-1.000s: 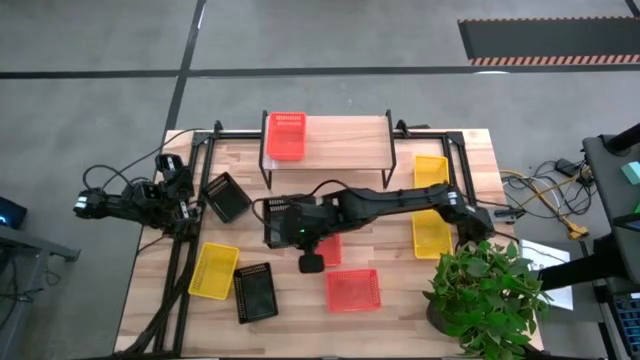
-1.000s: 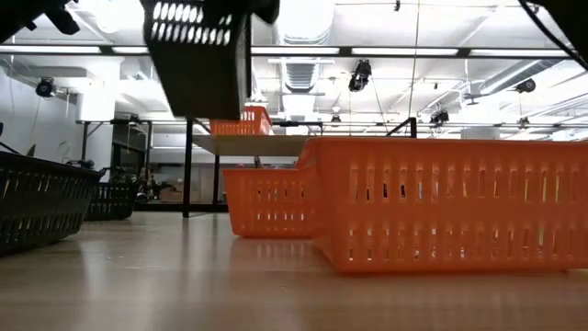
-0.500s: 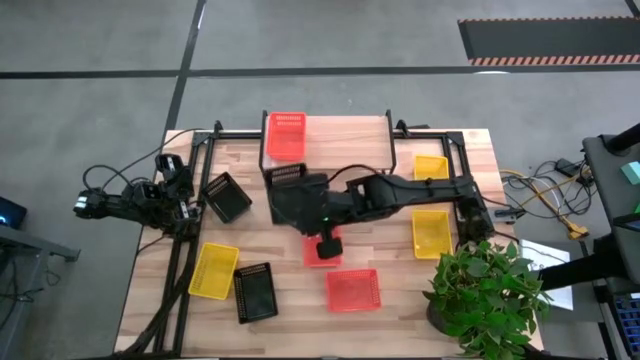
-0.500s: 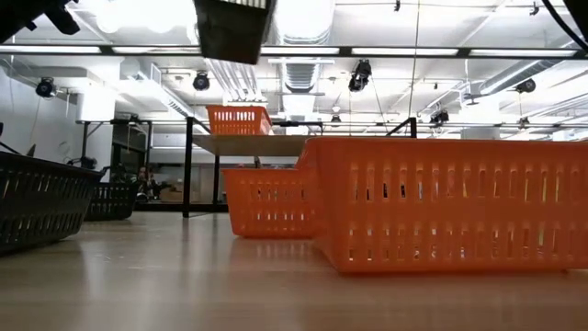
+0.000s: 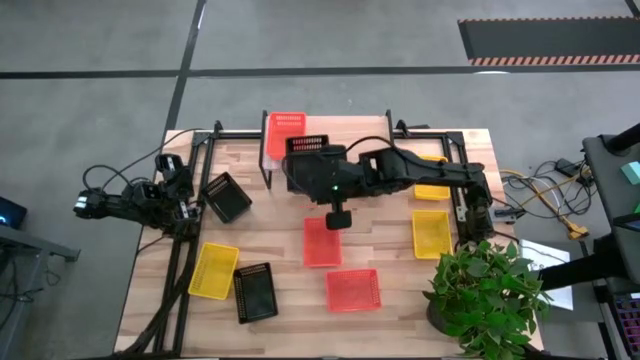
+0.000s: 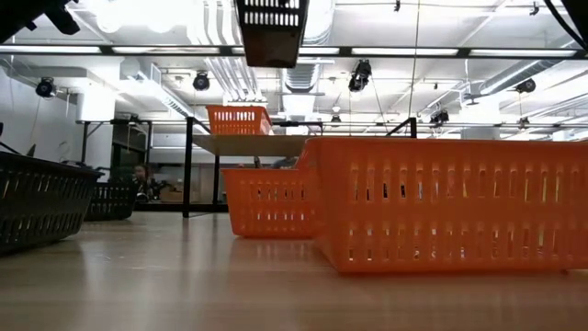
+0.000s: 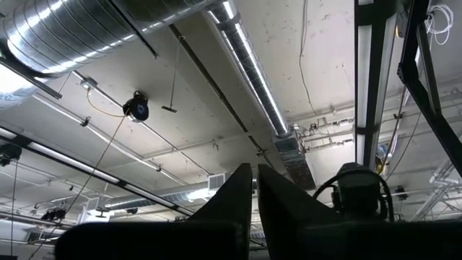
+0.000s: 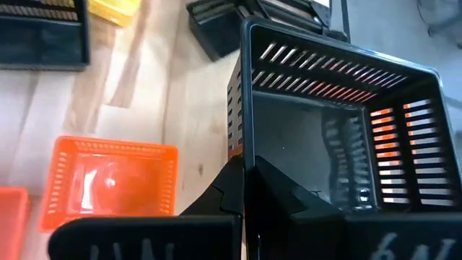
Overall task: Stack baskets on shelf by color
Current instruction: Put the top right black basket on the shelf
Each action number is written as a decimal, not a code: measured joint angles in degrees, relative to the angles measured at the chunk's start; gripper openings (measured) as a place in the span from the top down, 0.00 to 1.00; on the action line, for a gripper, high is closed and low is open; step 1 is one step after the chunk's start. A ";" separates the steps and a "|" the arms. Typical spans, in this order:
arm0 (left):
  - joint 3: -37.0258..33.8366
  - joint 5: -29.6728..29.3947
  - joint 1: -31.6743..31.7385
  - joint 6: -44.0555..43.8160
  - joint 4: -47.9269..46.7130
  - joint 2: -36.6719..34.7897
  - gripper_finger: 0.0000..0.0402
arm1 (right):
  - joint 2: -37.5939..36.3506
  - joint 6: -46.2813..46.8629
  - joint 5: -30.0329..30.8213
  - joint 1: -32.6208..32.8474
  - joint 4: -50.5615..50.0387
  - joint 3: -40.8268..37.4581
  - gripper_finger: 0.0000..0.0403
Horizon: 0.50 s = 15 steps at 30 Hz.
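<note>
The right gripper has its jaws clamped on the rim of a black basket, carried high above the tabletop over the shelf, presumably to clear the red basket already at the shelf's left end and begin a separate black pile. The left gripper waits at the left edge, jaws shut and empty.
</note>
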 joint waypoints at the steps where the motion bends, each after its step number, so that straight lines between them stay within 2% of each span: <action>1: 0.00 0.00 0.00 0.00 -0.04 0.00 0.98 | -0.01 0.01 0.00 -0.32 -0.36 0.00 0.98; 15: 0.00 0.00 0.00 -0.02 -0.02 0.02 0.98 | -0.02 0.36 -0.06 -2.96 -0.59 -3.64 0.98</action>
